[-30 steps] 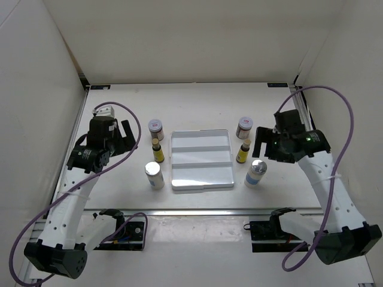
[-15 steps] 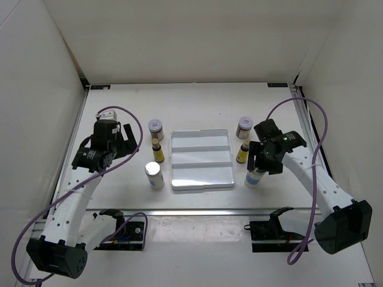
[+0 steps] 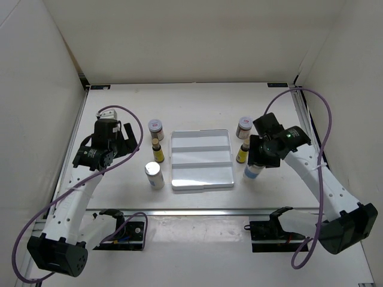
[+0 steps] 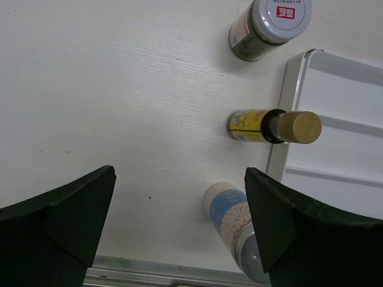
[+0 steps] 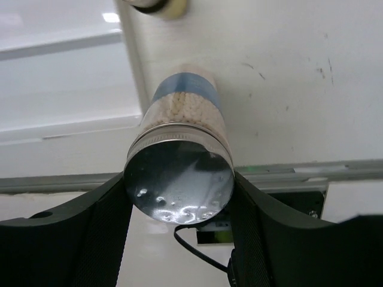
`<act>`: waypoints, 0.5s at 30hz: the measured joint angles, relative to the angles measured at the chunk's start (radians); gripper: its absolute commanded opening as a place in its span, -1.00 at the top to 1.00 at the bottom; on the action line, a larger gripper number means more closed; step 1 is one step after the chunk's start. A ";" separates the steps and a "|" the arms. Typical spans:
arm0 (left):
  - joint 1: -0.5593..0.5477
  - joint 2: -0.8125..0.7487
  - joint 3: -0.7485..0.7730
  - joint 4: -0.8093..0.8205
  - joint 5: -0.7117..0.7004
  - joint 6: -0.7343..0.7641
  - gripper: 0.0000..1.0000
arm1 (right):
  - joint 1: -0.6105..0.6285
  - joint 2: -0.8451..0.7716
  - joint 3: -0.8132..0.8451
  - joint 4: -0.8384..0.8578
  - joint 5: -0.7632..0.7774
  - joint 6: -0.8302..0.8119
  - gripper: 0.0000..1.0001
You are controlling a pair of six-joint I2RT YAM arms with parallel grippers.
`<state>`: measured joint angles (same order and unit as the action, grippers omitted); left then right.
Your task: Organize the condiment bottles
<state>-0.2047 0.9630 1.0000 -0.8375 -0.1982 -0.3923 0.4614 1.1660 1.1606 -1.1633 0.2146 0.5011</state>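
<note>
L claw (image 3: 129, 139) hangs over the desk (image 3: 197, 104) well left of the tray (image 3: 201, 159). Its jaws are spread wide w/ nothing btwn them; wrist view shows desk and part of the L shaker beyond the gap.

Three bottles stand upright in a column just off the tray's left edge:
- L jar (image 3: 155, 126), white lid w/ red mark, by the tray's far-left corner, a bit apart from it.
- L yellow bottle (image 3: 157, 150), gold cap, at about mid-length of the left edge, just beside the rim.
- L shaker (image 3: 154, 175), silver top, white beads and a blue band, by the tray's near-left corner.

The tray itself is flat, white, w/ three strips across, nothing in it.

A matching column sits off the tray's right edge:
- R jar (image 3: 244, 127) by the far-right corner, upright.
- R yellow bottle (image 3: 242, 153) at about mid-length of the right edge, close to the rim.
- R shaker (image 3: 252, 172) by the near-right corner, just beside the rim.

R claw (image 5: 179, 194) is over that last one, closed in on it. In the wrist view both fingers (image 5: 108, 215) press against the sides of its silver top, one each side. Can't tell if the R shaker's base is on the desk or raised off it.
</note>
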 measured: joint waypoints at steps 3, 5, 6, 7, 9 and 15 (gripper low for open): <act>0.000 0.005 0.000 0.000 0.000 0.000 -1.00 | 0.056 -0.002 0.122 -0.020 0.005 -0.003 0.91; 0.000 0.007 0.000 0.000 0.000 0.000 -1.00 | 0.100 -0.002 0.175 -0.011 0.008 -0.003 0.94; 0.000 0.007 0.000 0.000 0.000 0.000 -1.00 | 0.127 0.000 0.190 -0.003 0.010 -0.002 0.96; 0.000 0.008 0.000 0.000 0.000 0.000 -1.00 | 0.153 0.004 0.196 0.004 0.014 -0.002 0.96; 0.000 0.008 0.000 0.000 0.000 0.000 -1.00 | 0.208 0.030 0.196 0.013 0.016 0.009 0.99; 0.000 0.005 -0.005 0.000 0.000 0.000 -1.00 | 0.322 0.189 0.179 0.062 0.023 0.036 0.99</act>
<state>-0.2047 0.9676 0.9955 -0.8371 -0.1982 -0.3923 0.7830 1.3548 1.3396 -1.1011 0.2379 0.5373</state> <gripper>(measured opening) 1.000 0.635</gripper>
